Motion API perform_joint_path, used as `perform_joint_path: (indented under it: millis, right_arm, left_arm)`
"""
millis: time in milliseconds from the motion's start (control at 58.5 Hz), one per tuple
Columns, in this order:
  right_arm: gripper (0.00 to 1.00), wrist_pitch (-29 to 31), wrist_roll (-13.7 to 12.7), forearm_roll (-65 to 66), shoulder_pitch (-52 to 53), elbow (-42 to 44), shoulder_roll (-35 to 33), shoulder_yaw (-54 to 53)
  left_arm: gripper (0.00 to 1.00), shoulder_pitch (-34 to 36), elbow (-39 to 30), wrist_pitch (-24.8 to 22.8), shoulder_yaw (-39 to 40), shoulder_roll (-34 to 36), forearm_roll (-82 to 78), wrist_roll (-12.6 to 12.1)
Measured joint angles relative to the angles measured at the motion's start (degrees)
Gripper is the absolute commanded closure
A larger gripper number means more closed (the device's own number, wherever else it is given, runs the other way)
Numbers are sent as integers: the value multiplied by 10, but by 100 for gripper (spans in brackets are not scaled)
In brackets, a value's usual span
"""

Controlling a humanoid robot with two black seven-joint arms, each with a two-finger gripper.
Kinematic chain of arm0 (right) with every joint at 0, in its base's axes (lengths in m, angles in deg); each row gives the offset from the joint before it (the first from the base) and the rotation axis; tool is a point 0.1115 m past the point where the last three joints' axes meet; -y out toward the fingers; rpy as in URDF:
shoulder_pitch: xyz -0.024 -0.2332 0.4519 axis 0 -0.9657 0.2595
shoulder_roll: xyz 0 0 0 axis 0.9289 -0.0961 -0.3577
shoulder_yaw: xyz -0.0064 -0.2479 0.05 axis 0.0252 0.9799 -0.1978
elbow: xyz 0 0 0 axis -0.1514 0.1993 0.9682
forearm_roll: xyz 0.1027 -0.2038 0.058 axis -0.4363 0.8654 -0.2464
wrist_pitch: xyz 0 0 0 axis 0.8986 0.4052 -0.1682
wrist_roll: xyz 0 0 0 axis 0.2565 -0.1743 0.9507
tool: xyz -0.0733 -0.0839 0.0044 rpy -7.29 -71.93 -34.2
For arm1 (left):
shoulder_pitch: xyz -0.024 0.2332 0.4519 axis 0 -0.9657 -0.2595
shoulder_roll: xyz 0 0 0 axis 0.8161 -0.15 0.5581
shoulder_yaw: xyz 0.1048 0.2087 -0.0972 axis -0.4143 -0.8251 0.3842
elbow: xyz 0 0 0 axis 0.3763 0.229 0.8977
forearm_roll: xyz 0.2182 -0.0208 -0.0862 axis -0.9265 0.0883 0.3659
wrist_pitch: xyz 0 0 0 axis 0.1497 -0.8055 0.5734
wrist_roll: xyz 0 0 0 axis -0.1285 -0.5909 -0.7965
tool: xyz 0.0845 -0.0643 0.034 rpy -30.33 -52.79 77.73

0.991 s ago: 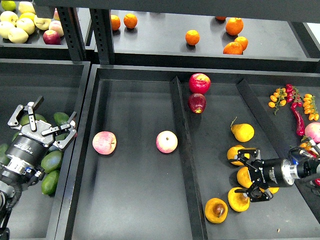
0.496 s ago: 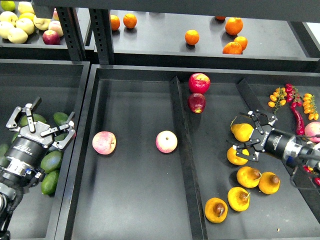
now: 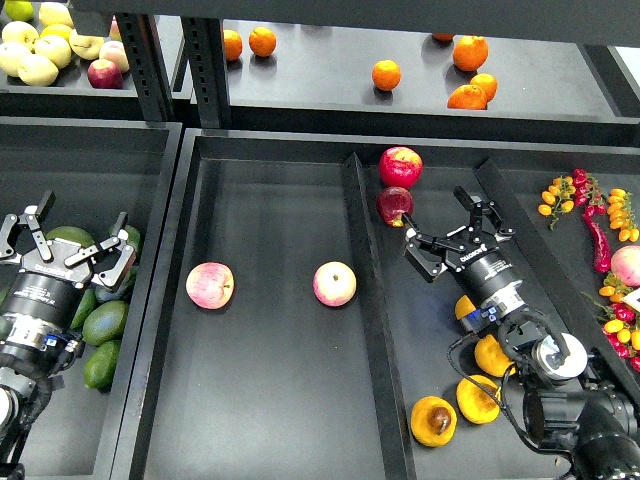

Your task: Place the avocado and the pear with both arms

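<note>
Several green avocados lie in the left bin. My left gripper is open and empty just above them, its fingers spread over the top avocado. The pear with the dark-brown blotch lies at the front of the right compartment. Other yellow pears lie beside it, partly hidden by my right arm. My right gripper is open and empty. It hides the rearmost pear, close to the dark red apple.
Two pink-and-yellow apples lie in the middle tray. A red apple sits at the back of the right compartment. A divider separates the compartments. Oranges are on the rear shelf. Chillies and small tomatoes are at far right.
My right gripper swung from the front pears up and to the left, toward the red apples, still open. My left gripper shifted slightly left over the avocados.
</note>
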Motion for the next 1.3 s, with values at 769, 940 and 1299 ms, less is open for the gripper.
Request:
perform_joint_path:
  millis: [769, 940, 1299]
  right_arm:
    - [1, 0, 288, 66, -72, -135, 1, 113]
    - [1, 0, 287, 145, -114, -154, 1, 125]
    - [1, 0, 269, 173, -181, -189, 1, 117]
  left_arm:
    - [0, -33, -26, 0, -44, 0, 0, -2]
    - [0, -44, -34, 0, -51, 0, 0, -2]
    - [0, -57, -34, 0, -84, 0, -1, -7]
